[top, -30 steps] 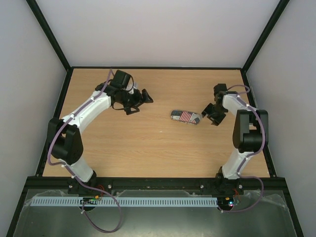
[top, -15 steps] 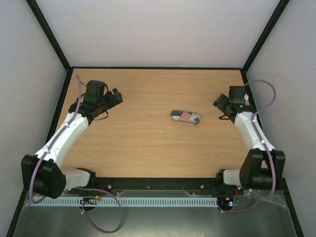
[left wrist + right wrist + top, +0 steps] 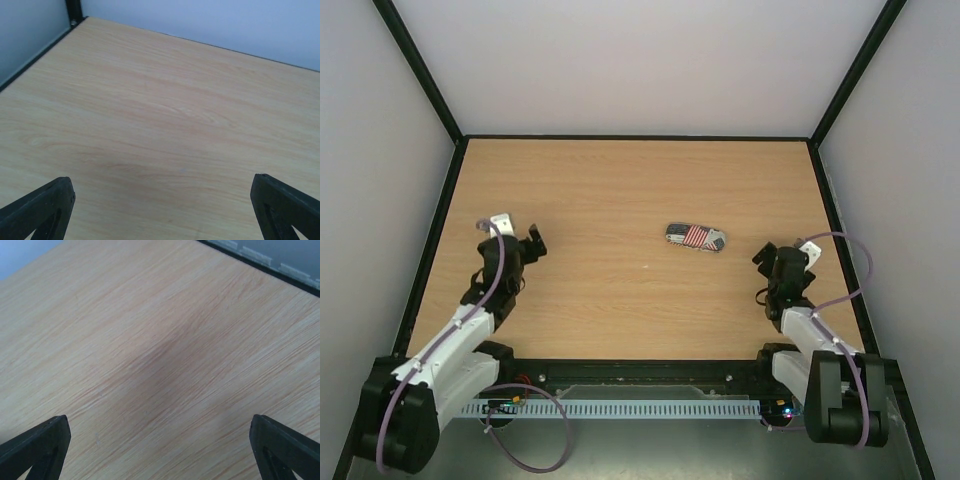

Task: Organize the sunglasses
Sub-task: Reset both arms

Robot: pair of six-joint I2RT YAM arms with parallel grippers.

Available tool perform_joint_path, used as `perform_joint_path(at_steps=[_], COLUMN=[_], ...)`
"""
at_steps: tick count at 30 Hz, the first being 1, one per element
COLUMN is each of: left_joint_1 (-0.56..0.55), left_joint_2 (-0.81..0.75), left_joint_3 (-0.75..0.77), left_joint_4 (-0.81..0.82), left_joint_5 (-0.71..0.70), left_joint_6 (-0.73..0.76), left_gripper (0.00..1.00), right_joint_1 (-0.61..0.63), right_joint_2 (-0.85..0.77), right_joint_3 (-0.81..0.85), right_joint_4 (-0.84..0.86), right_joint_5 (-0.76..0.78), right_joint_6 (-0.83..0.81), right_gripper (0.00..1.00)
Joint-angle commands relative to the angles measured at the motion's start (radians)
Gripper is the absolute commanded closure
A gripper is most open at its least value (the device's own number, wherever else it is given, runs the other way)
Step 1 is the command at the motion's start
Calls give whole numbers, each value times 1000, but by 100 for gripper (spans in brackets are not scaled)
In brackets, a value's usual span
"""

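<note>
Nearer than the case (image 3: 696, 237) and well to its left, the left gripper (image 3: 528, 248) is hanging spread wide, holding nothing. Just right of the case, the right gripper (image 3: 762, 268) is gaping wide, empty too. The case is lying shut, its long side running left to right. The sunglasses are not showing, maybe hiding inside, so I cannot tell their pointing. They are probably thin and bendy, needing a gentle hold by the frame.

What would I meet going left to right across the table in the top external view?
left gripper, fingers open → flag-patterned case → right gripper, fingers open. No sunglasses are visible in this view.
</note>
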Motion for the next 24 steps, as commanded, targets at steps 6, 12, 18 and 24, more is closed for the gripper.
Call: perform_joint_path(at_steps=[6, 12, 18, 24], left_joint_1=[105, 150, 190, 202], left_joint_2=[82, 341, 531, 603], left_joint_3=[-193, -160, -15, 14], left_joint_4=[553, 749, 752, 809], left_joint_5=[-76, 55, 134, 131], left_joint_6=[225, 240, 248, 304], left_gripper=[1, 1, 1, 1], right_joint_1=[-1, 2, 13, 23], right_joint_2=[163, 309, 315, 378], right_joint_3=[-69, 12, 5, 21], right_joint_4=[475, 537, 588, 658], right_joint_5=[54, 13, -30, 1], right_joint_6=[-28, -49, -115, -158], right_gripper=[1, 1, 1, 1])
